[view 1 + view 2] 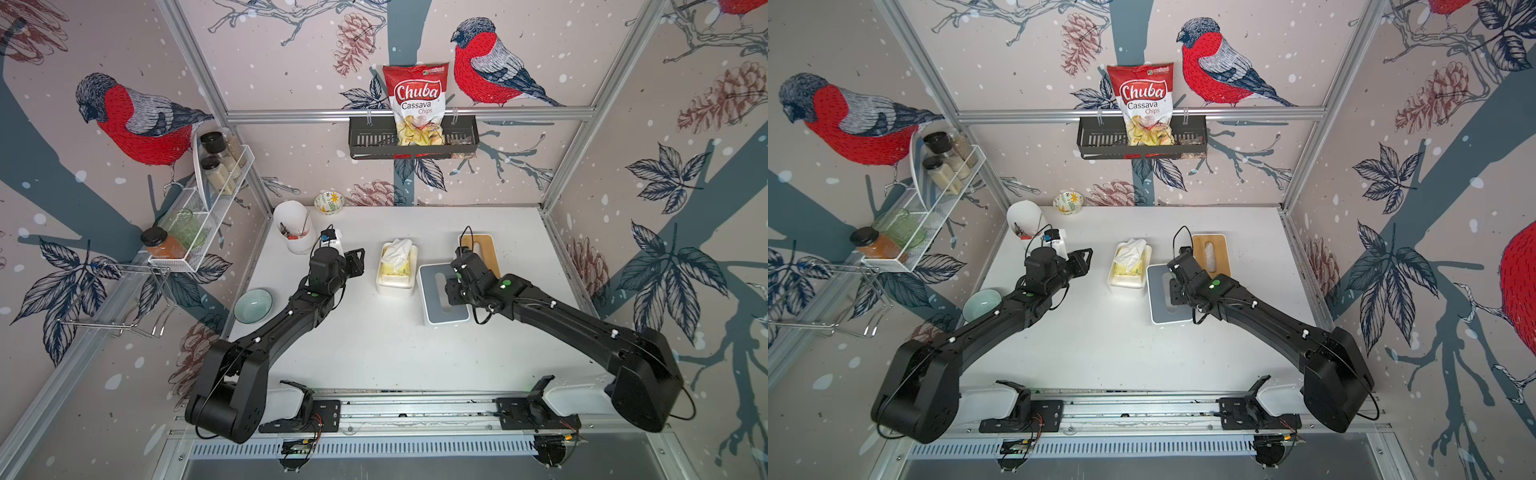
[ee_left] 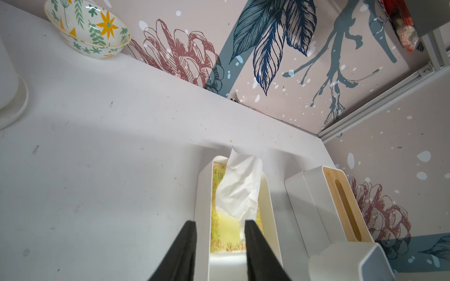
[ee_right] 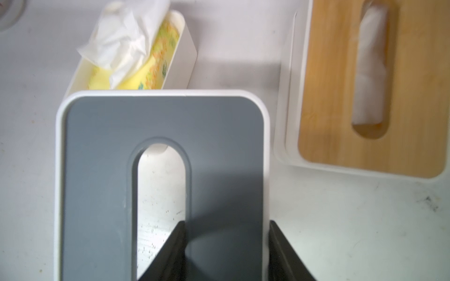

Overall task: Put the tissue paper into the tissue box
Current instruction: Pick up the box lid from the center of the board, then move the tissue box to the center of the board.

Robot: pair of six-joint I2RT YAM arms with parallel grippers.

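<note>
Two arms (image 1: 282, 320) inward, right gripper (image 3: 226, 223) clasping lid (image 3: 97, 170)

The wallpaper (image 1: 490, 70) with red-breasted birds, pine cones and dark leaves is covering all three walls. Bare aluminium bars (image 1: 291, 115) are framing the corners. A white table (image 1: 374, 353) is lying below in even light. A black shelf (image 1: 374, 141) is hanging on the back wall, and a white wire rack (image 1: 210, 226) on a side wall.

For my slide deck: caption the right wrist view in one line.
Right end effector clamps the white-rimmed grey slotted lid, beside the open white tissue box and a bamboo-topped white box.
</note>
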